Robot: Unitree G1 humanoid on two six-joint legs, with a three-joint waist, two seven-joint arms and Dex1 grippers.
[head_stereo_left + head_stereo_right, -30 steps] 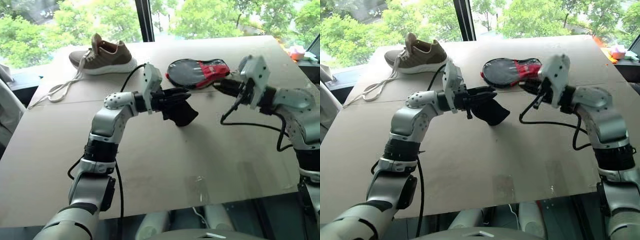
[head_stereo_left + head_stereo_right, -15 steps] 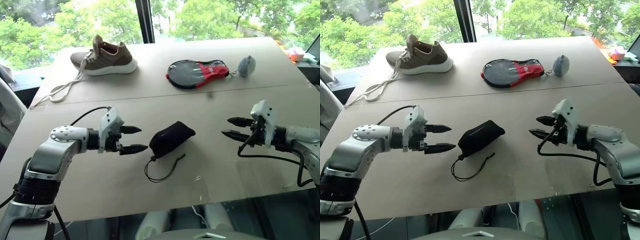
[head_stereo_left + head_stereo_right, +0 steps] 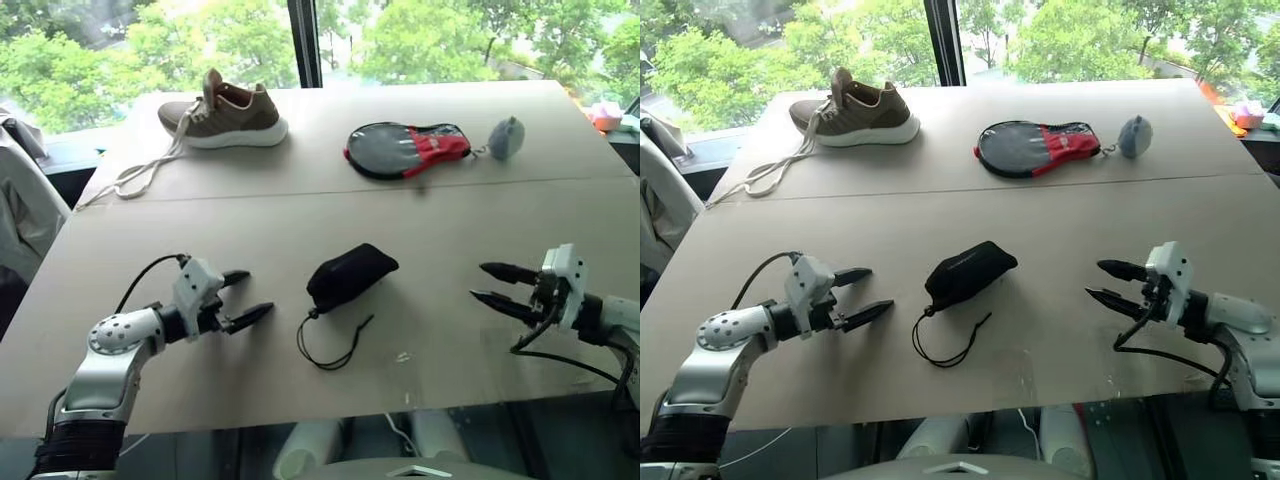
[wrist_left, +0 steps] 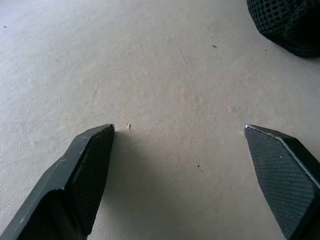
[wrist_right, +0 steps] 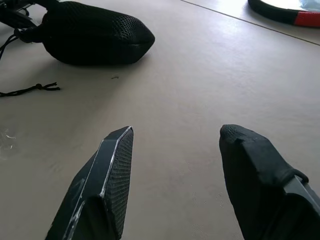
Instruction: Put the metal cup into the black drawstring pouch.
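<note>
Overhead, the head camera takes in the whole tabletop (image 3: 300, 210): a brown shoe (image 3: 222, 110) near the far left corner with its laces trailing toward the left edge, a round black-and-red case (image 3: 405, 148) along the far edge with a small grey fuzzy pouch (image 3: 505, 137) just beside it toward the far right corner, and the black drawstring pouch (image 3: 348, 275) lying on its side about midway between the left and right edges, nearer the front edge, its cord (image 3: 335, 345) looped toward that edge. The pouch bulges, but what is inside it cannot be told. The left gripper (image 3: 241, 297) sits low near the front left, fingers spread wide and empty; the right gripper (image 3: 499, 287) sits near the front right, fingers apart and empty. Both point inward at the pouch, apart from it. The wrist cameras add what the head views lack: the pouch's mesh weave (image 5: 95, 37) and the textured pads (image 4: 277, 172) of the fingers.
</note>
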